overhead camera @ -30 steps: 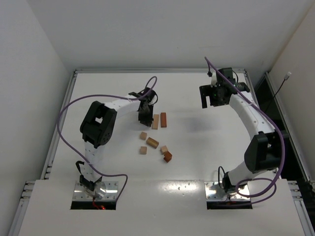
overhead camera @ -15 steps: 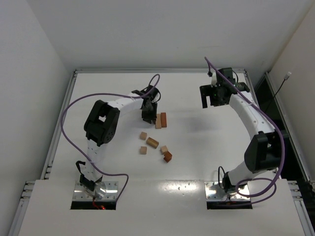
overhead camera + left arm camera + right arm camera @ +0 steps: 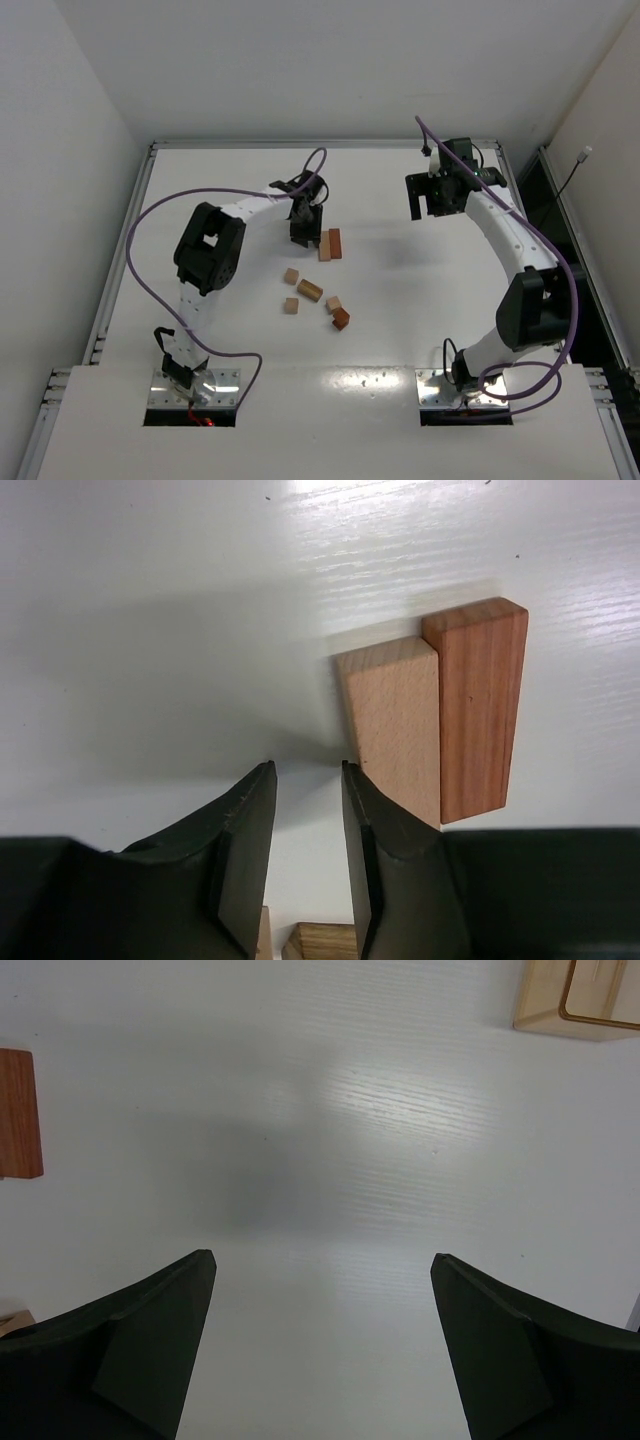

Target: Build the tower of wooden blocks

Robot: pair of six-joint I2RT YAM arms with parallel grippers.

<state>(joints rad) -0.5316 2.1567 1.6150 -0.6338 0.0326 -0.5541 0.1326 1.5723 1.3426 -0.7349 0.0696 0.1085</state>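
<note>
A white table [image 3: 420, 290] is seen under both arms. The left arm [image 3: 205, 250] is reached far forward. The right arm [image 3: 520, 240] is held high over the far right of the table.

The right gripper [image 3: 320, 1260] is shown with its fingers spread wide and nothing between them. Bare table lies below them, and a corner of a pale wooden tray [image 3: 580, 1000] is seen well beyond them.

The left gripper [image 3: 306, 770] is lowered close to the table. Its fingers [image 3: 245, 850] are parted by a narrow gap, and nothing is held in it.

A tan bar [image 3: 392, 725] is laid flat just outside one fingertip; contact possibly exists but cannot be confirmed. A red bar [image 3: 478, 705] is pressed against the tan bar's far side.

Five small blocks [image 3: 310, 290] are scattered on the table behind the left fingers, towards the arm bases, none of them stacked.
</note>
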